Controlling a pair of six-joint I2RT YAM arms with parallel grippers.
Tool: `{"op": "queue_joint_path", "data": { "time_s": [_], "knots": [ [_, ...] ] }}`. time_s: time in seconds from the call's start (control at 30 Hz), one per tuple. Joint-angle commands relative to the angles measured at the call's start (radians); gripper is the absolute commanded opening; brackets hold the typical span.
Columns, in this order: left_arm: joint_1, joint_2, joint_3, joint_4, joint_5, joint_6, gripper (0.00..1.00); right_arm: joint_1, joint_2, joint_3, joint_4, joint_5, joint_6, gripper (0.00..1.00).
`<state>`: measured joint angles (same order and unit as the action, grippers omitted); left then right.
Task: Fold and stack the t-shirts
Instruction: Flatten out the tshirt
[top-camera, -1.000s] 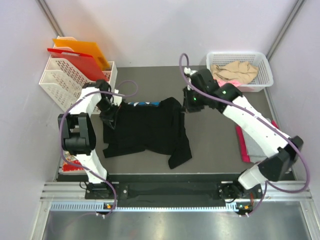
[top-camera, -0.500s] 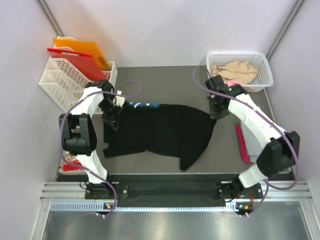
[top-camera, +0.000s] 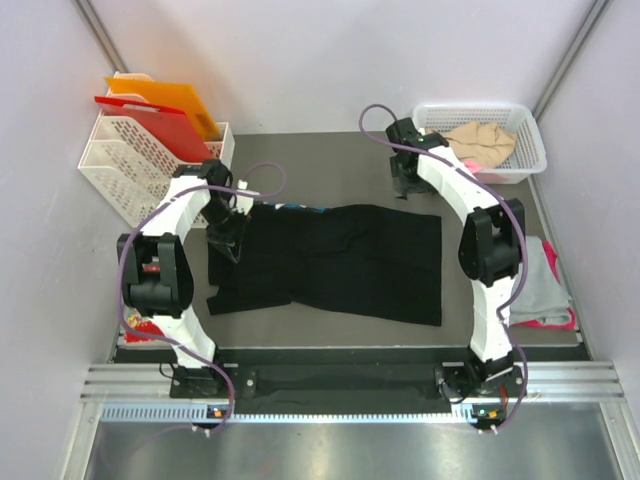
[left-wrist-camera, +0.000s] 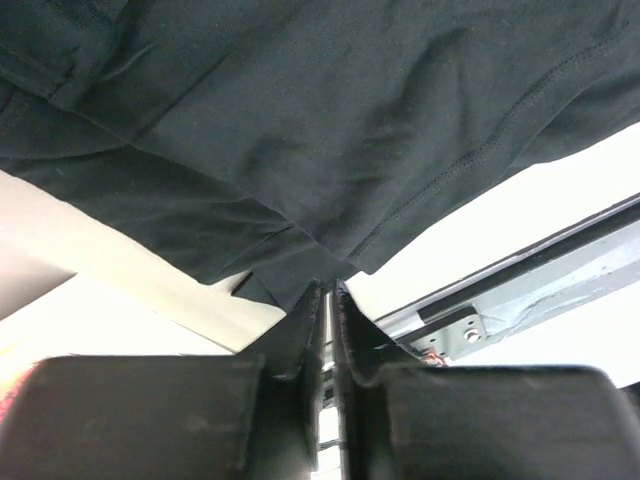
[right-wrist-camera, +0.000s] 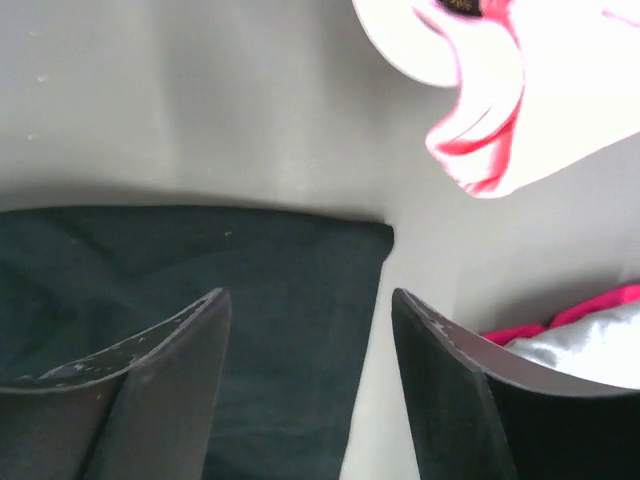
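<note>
Black t-shirt (top-camera: 340, 260) spread flat mid-desk.
Left gripper (left-wrist-camera: 328, 290) hovers closed and empty above its left part; right gripper (right-wrist-camera: 308, 300) hovers, jaws spread wide, framing the shirt's far right corner.

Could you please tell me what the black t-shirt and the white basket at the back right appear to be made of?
The black t-shirt looks like soft, matte knit cloth: it wrinkles and shows stitched hems. The white basket is probably rigid moulded plastic, going by its lattice walls and straight rim.
</note>
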<state>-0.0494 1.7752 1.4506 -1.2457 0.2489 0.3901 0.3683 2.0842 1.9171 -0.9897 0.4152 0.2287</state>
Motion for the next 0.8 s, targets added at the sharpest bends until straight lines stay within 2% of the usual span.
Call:
{"op": "queue_joint_path", "data": {
  "time_s": [0.0, 0.07, 0.1, 0.17, 0.27, 0.4, 0.5, 0.57, 0.77],
  "knots": [
    [-0.004, -0.051, -0.006, -0.031, 0.012, -0.014, 0.21, 0.014, -0.070, 0.040, -0.026, 0.120, 0.001, 0.68],
    [-0.013, -0.051, -0.007, -0.028, 0.010, -0.017, 0.31, 0.021, -0.148, -0.016, -0.021, 0.114, 0.009, 0.72],
    [-0.017, -0.051, -0.009, -0.024, 0.009, -0.019, 0.36, 0.029, -0.180, -0.041, -0.020, 0.049, 0.015, 0.72],
    [-0.029, -0.045, -0.009, -0.018, 0.009, -0.023, 0.45, 0.053, -0.269, -0.129, -0.012, -0.024, 0.037, 0.70],
    [-0.052, -0.033, -0.018, -0.017, 0.004, -0.027, 0.53, 0.127, -0.361, -0.263, -0.007, -0.107, 0.081, 0.66],
    [-0.082, -0.030, -0.079, -0.011, -0.014, -0.030, 0.58, 0.202, -0.447, -0.443, 0.025, -0.150, 0.142, 0.64],
    [-0.092, -0.034, -0.139, 0.003, -0.043, -0.025, 0.65, 0.208, -0.499, -0.562, 0.042, -0.167, 0.167, 0.64],
    [-0.092, -0.043, -0.171, 0.018, -0.063, -0.019, 0.66, 0.208, -0.538, -0.622, 0.054, -0.165, 0.173, 0.63],
    [-0.092, -0.048, -0.243, 0.063, -0.092, -0.023, 0.67, 0.199, -0.569, -0.685, 0.069, -0.162, 0.175, 0.64]
  ]
}}
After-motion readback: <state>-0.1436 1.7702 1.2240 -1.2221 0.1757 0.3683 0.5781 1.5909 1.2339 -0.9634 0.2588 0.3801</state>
